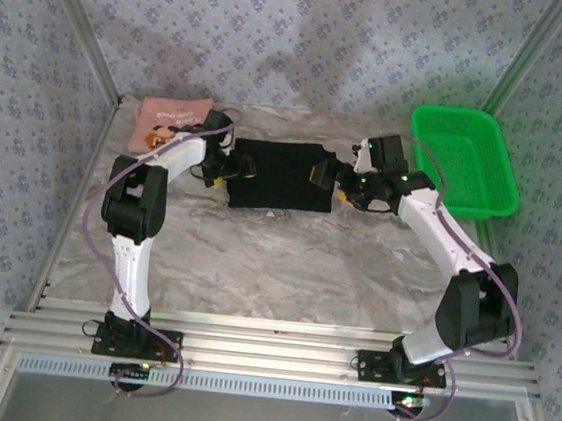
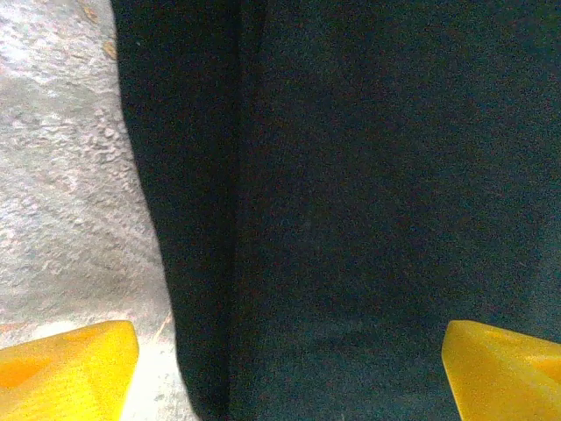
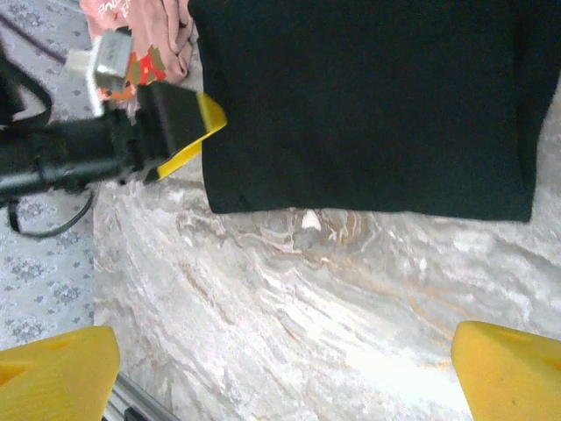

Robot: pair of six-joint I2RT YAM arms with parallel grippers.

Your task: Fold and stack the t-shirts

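Top external: black t-shirt [image 1: 280, 175] on marbled table [image 1: 276, 260], patterned walls [image 1: 280, 29]

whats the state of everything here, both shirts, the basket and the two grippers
large plain black cloth t-shirt: folded into a flat rectangle, lying between the grippers
salmon-pink cloth t-shirt with cartoon print: lying apart, far left of the black one, print up, not stacked
green plastic basket: upright, empty
left gripper: jaws open, over the black shirt's left edge
right gripper: jaws open, holding nothing, by the black shirt's right edge
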